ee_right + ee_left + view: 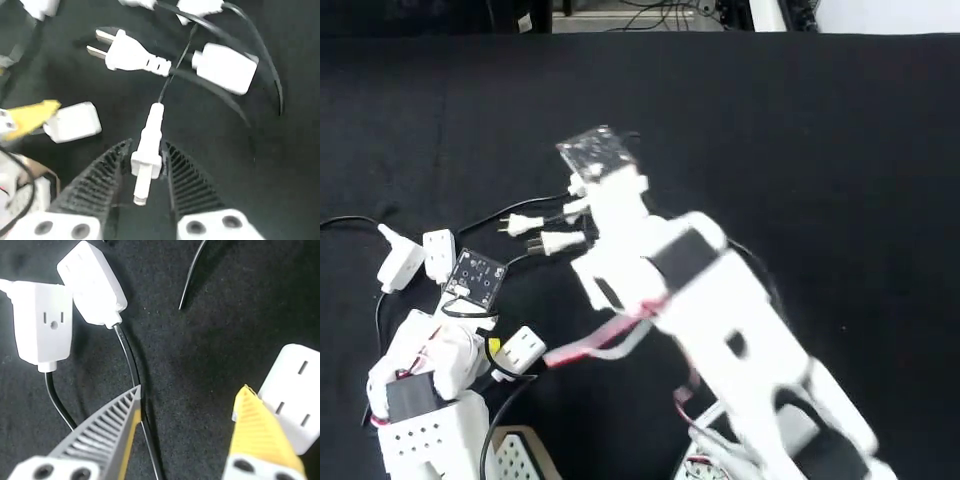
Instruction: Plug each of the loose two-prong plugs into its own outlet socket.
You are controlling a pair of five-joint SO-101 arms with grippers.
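- Right wrist view, closest in: the right gripper (146, 146) has its black ribbed fingers (100, 182) pressed in on either side of a white plug (146, 159), pinching it. The prong end points back at the camera, and I can only make out one prong clearly.
- The plug's thin cord (175, 67) runs away from the jaws over the black table (280, 165).
- A bit further out, a second plug (131, 56) hangs above the cloth with both prongs bare.
- Near that sits a white outlet block (226, 67). Its slotted face is turned out of sight, so I can't tell what's in it.
- Left wrist view: the left gripper (191, 388) is spread wide over bare cloth and a black cable (132, 365).
- Its yellow finger (255, 430) is just beside a slotted socket (295, 390) that's cut off at the frame edge. The slots I can see are open.
- Further on, a grounded socket (42, 327) faces the camera with open holes. A slim socket (92, 282) is right up against it, slots faint.
- High view: the left arm (430, 385) is at the near-left corner. The right arm (720, 310) covers the middle and hides its own jaws.
- Just beside its front end are a loose plug (520, 222) and its neighbour plug (557, 241).
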